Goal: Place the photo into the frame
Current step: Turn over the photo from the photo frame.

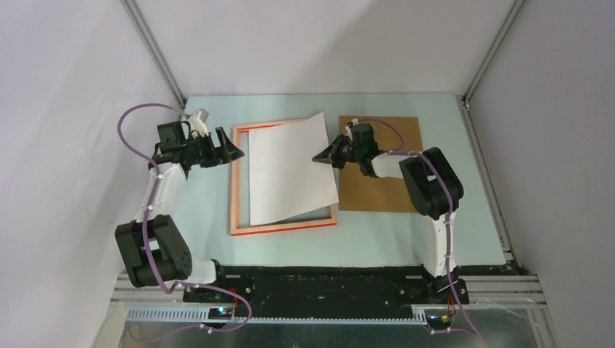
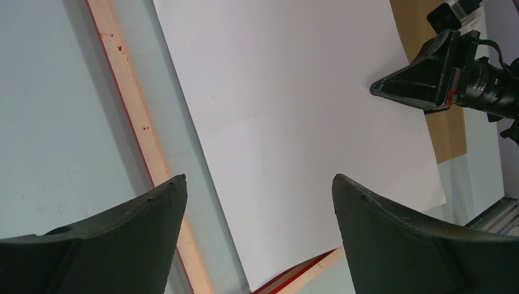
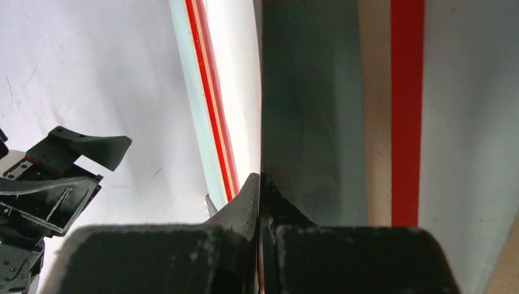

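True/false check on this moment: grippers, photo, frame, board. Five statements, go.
1. The right gripper is shut on the photo at its right edge. True.
2. The left gripper is clamped on the frame. False: its jaws stand wide open near the frame's left rail and hold nothing.
3. The photo lies with its plain white back up. True.
4. The photo sits square inside the frame. False: it lies skewed across it, with its far right corner poking past the far rail.
5. The brown backing board lies left of the frame. False: it lies to the right, under the right arm.
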`<state>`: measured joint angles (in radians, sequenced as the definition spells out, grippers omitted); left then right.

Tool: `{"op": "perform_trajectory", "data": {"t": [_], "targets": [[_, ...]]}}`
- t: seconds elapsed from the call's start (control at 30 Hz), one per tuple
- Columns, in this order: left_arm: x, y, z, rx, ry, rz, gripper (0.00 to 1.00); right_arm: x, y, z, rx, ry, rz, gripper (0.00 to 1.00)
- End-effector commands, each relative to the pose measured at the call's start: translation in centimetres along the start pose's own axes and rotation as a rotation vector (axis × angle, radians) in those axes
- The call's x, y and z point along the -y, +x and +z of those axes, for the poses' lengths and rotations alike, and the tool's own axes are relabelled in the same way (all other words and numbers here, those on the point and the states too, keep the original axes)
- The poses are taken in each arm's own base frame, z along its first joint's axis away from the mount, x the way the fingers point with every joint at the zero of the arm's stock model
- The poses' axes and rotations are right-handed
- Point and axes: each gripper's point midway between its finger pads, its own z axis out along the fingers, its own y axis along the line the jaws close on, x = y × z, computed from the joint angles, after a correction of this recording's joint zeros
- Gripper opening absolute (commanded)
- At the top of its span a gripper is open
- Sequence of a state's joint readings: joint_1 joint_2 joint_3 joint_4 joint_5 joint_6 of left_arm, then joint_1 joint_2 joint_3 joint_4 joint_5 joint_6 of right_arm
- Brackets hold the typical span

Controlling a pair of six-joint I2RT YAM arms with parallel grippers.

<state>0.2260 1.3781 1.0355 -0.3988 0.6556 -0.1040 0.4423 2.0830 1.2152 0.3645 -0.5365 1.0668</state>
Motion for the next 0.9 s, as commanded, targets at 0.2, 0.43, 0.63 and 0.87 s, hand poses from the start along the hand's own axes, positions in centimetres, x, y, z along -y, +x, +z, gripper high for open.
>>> {"op": "perform_trajectory", "data": {"t": [0.2,0.43,0.63,0.87], "targets": [[-2.3,-0.7,0.6,0.014,-0.081,0.016,0.93,-0.2,-0.1,1.5,0.036,-0.041,-0.053,0.0],[-3.5,-0.3,1.3,-0.002,-0.126,-0.014,0.93,0.2,0.9,2.8,0.002,-0.031,-0.082,0.0],[-4.1,0.1,1.9,-0.02,-0.132,-0.032,0.93,0.0,1.4,3.6,-0.016,-0.028,-0.111,0.0],[-4.1,0.2,2.0,-0.019,-0.127,-0.04,0.93,0.2,1.3,4.0,-0.007,-0.01,-0.123,0.0]]}}
